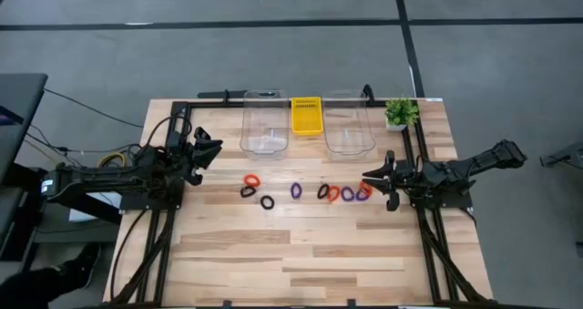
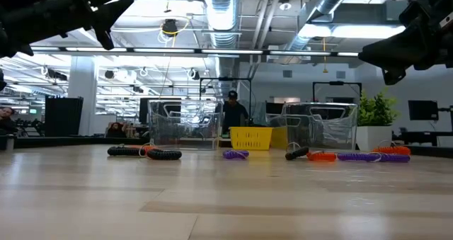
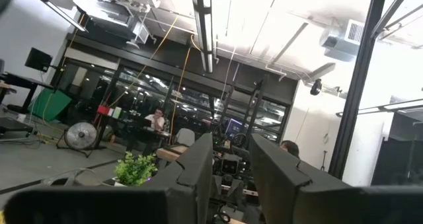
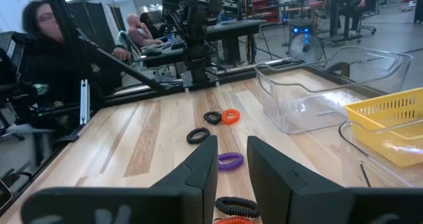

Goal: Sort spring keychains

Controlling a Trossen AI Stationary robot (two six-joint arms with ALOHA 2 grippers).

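Two arms, both mine, flank a wooden table (image 1: 301,254), and nothing is gripped yet. At the far edge stand two clear plastic bins (image 1: 264,122), with a yellow basket (image 1: 306,115) between them and a small potted plant (image 1: 399,113) beside the right bin. My left gripper (image 1: 208,150) hangs raised near the left rail, its jaws a narrow gap apart and aimed out into the room, holding nothing. My right gripper (image 1: 375,177) hovers just beside the right end of the keychain row, jaws likewise narrowly parted and empty. Smallest are the spring keychains (image 1: 296,190), strung in a loose row across mid-table: orange-red and black on the left, a purple one in the middle, then black, orange-red and purple crowded together on the right. I judge the crowding the main hazard: a descent there could pinch two coils at once or flick a neighbour away. A dropped coil could also bounce off a bin rim.
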